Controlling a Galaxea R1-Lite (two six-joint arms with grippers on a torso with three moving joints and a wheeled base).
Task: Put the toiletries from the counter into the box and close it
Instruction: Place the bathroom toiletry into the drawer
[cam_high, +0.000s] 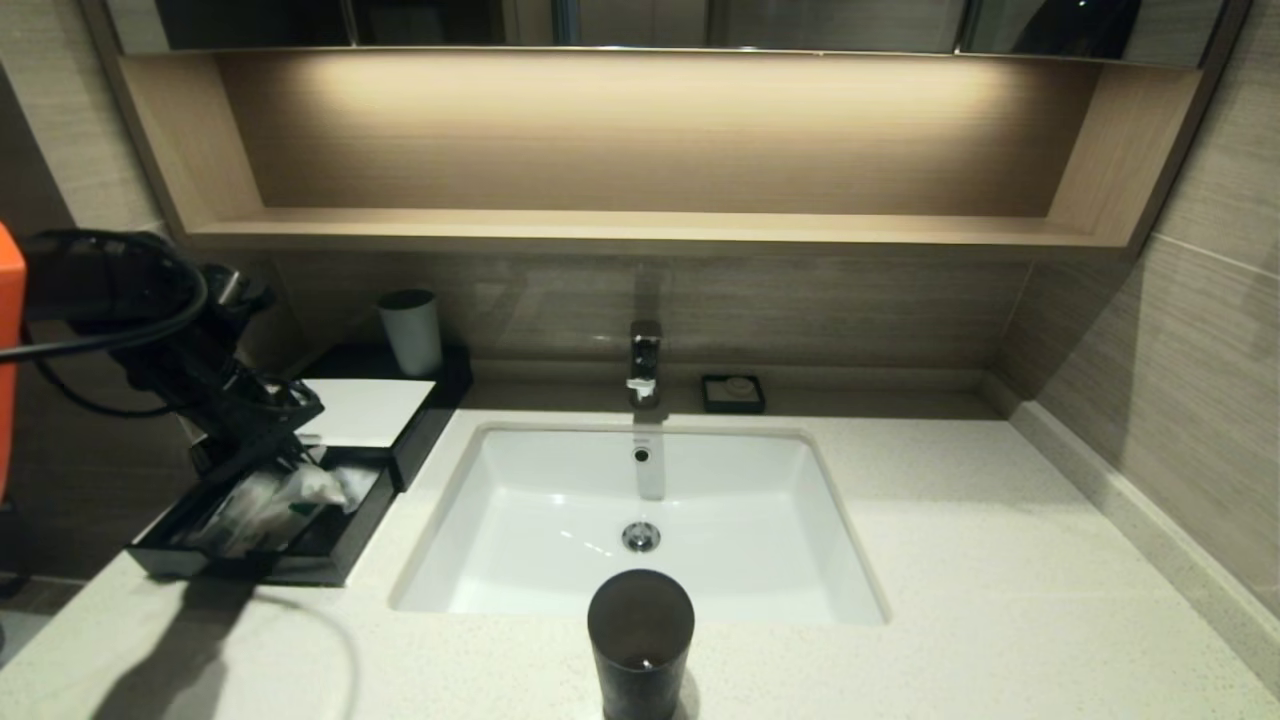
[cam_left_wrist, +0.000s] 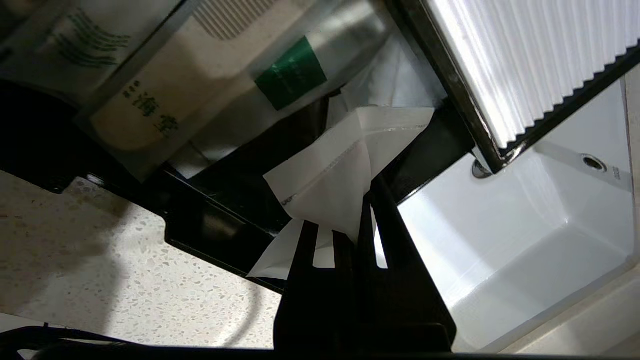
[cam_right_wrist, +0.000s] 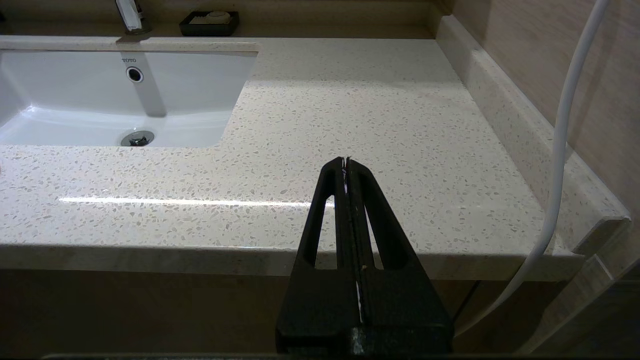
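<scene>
Left wrist view: left tool (cam_left_wrist: 367, 200) clenched on a white packet (cam_left_wrist: 332, 180) over the box's tray (cam_left_wrist: 220, 225). Packet looks light, limp, crinkly; edge pinch suits it. Right tool (cam_right_wrist: 346, 162) closed, idle above the desk (cam_right_wrist: 375, 100).

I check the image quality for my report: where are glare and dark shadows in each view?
Head view: the lit shelf niche glows, and the left gripper throws a dark shadow across the counter. Left wrist view: the box top panel shines, and the white packet is bright against the black tray. Right wrist view: a thin glare stripe crosses the counter before the shut right gripper.
</scene>
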